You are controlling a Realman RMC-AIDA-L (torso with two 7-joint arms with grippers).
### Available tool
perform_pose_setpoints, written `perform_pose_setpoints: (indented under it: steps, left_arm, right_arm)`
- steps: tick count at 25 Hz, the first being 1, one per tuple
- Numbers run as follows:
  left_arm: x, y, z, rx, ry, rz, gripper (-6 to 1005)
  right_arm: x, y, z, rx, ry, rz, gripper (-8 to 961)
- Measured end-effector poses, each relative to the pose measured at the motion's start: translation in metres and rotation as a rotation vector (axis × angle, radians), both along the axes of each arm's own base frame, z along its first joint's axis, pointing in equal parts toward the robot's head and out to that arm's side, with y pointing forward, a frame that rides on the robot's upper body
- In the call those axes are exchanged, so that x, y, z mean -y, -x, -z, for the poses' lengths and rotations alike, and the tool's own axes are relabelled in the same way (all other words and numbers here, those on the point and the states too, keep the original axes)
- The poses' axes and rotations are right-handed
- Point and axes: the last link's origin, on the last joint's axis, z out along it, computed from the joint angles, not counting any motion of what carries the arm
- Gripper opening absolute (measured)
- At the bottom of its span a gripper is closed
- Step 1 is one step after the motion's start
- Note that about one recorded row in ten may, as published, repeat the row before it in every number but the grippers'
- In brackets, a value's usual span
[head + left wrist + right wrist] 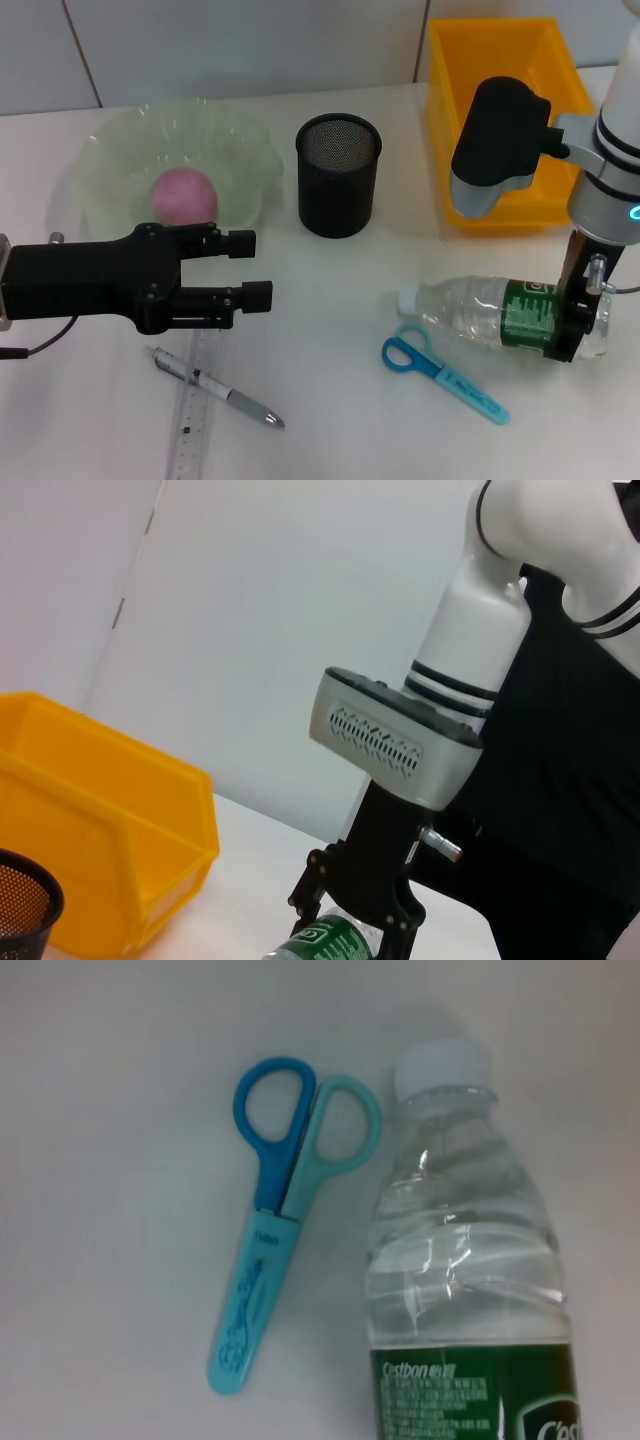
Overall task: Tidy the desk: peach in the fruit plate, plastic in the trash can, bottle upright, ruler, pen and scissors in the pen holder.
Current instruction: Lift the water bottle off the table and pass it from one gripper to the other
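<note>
The bottle (505, 313) lies on its side on the surface (330, 290), cap toward the scissors (440, 378). The right tool (572, 330) pinches its labelled base end; clear plastic looks light, slippery, crushable, so grip the label band gently. The left tool (240, 270) hovers spread.

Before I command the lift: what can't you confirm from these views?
- Right gripper on the bottle: head view, its body hides the finger contact.
- Bottle base: right wrist view, cut off by the edge.
- Ruler: head view, near end cut off; upper end under the left gripper.
</note>
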Motion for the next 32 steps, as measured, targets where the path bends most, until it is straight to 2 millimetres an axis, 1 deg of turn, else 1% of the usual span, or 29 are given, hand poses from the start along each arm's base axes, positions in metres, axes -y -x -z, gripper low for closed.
perform_pose_setpoints:
  steps: [10,20,32]
  left_arm:
    - [0.000,0.000,0.000,0.006,-0.001,-0.003,783]
    - [0.001,-0.001,0.000,0.009,0.003,-0.003,783]
    - [0.001,0.000,-0.001,0.007,0.004,-0.002,783]
  right_arm:
    - [-0.001,-0.001,0.000,-0.020,-0.016,-0.005,764]
    - [0.001,-0.012,0.005,-0.043,-0.025,0.017,764]
    - [0.004,-0.024,0.016,-0.068,-0.010,0.061,765]
